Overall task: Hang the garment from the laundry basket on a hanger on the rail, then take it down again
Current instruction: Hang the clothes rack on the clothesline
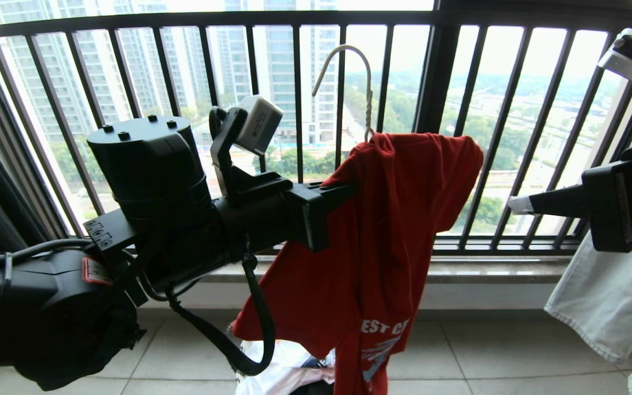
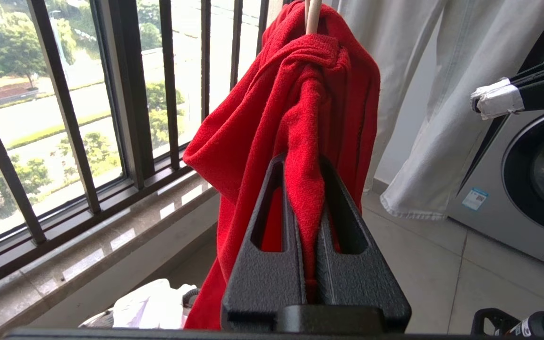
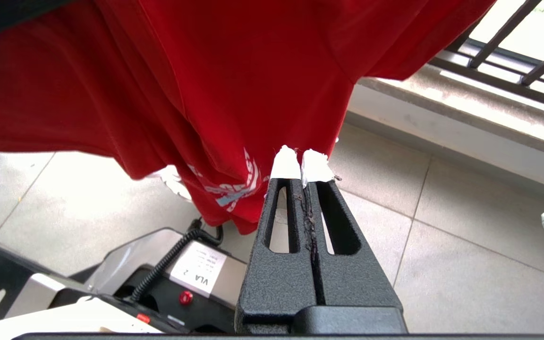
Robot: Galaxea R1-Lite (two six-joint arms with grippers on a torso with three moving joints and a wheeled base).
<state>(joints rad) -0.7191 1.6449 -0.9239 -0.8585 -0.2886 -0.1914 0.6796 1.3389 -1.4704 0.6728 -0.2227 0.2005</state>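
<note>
Here, the left gripper [image 2: 306, 198] is pinched tight on a bunched fold of the red T-shirt [image 1: 382, 230], cloth wedged between its two black fingers [image 2: 272, 264]; only the left wrist view shows this grip, since in the head view the fingertips are buried in the fabric at the end of the left arm. The right gripper [image 3: 300, 165], white tape on its tips, is fully closed with nothing between the fingers; it sits just short of the shirt's printed lower edge, not touching it as far as the right wrist view shows, and in the head view it enters from the right, apart from the shirt. The shirt is draped over the cream wire hanger [image 1: 357, 88], whose long hook stands free above the collar against the black balcony railing [image 1: 436, 77]; it hooks on nothing visible. The rail is in no view. White lettering and a blue-and-white print show low on the shirt. Below it, near the floor, white laundry [image 1: 283, 367] is piled; the left wrist view adds a dark loop handle of the laundry basket [image 2: 189, 297] beside that pile. Far right: pale hanging trousers [image 1: 607, 296]. The left wrist view alone shows a washing machine [image 2: 531, 179].
</note>
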